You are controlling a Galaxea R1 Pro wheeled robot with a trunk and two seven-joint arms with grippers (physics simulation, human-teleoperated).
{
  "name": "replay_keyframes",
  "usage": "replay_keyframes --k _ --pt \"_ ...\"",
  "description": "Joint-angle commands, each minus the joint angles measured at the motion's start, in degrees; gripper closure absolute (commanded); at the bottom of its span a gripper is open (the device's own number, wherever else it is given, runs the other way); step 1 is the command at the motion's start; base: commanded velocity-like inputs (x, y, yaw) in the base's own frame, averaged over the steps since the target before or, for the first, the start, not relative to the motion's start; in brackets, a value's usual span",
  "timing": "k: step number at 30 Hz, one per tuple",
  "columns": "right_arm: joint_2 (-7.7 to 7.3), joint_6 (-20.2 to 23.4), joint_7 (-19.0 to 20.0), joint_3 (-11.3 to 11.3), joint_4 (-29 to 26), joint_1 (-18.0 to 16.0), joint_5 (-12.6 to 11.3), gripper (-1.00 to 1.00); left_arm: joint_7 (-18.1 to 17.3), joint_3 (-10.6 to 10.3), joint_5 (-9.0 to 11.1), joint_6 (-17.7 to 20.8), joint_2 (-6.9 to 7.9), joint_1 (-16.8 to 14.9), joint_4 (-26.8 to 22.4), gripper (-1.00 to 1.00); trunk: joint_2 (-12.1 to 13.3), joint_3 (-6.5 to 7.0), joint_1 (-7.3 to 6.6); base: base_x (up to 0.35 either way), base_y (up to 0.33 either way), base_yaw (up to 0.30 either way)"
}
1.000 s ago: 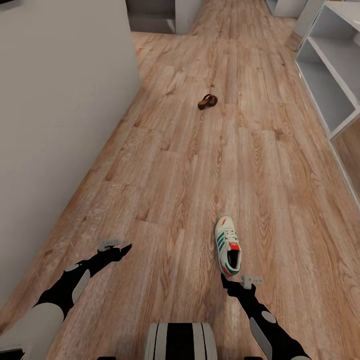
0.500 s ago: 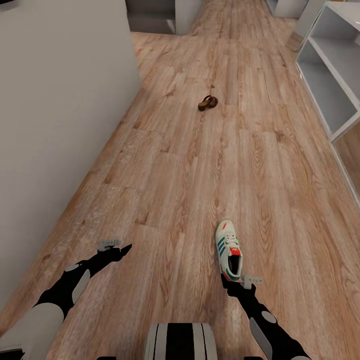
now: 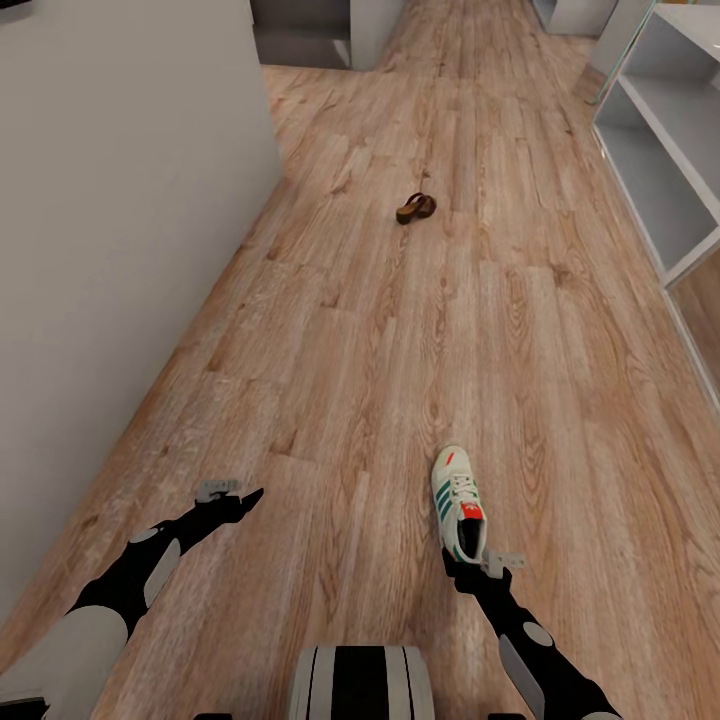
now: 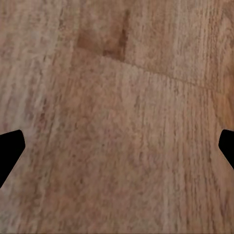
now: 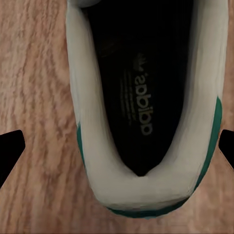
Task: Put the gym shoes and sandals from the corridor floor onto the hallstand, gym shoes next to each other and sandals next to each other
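Our left gripper (image 3: pixel 252 493) hovers over bare floor (image 3: pixel 330 330), fingers spread. A sandal (image 3: pixel 414 207) lies far ahead. Our right gripper (image 3: pixel 452 562), fingers spread, hangs above the sneaker (image 3: pixel 458 500) heel; light, soft-walled, so we judge the stiff heel collar the best hold

The white lace-up gym shoe with green stripes (image 3: pixel 459 499) sits slightly lower in the head view, its heel now nearer the right gripper (image 3: pixel 452 563).
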Motion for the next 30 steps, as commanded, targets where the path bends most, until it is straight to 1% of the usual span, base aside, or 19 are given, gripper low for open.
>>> replay_keyframes --k 1,14,15,30 --pt "-0.07 -0.25 0.09 0.33 0.06 -0.03 -0.61 -1.0 -0.32 0.14 0.34 0.19 -0.01 -0.02 0.04 -1.0 -0.01 -0.03 0.01 0.116 0.0 0.0" --pt "-0.07 -0.24 0.08 0.27 0.03 -0.03 -0.61 -1.0 -0.32 0.14 0.34 0.19 -0.01 -0.02 0.04 -1.0 -0.01 -0.03 0.01 0.018 0.0 0.0" --pt "-0.07 -0.24 0.08 0.28 0.03 -0.03 -0.61 1.0 -0.32 0.14 0.34 0.19 -0.01 -0.02 0.04 -1.0 -0.01 -0.03 0.01 0.0 0.0 0.0" --pt "-0.07 -0.26 0.17 0.16 0.06 -0.03 -0.63 1.0 -0.32 0.15 0.37 0.19 -0.01 -0.02 0.04 -1.0 -0.01 -0.03 0.01 0.0 0.0 0.0"
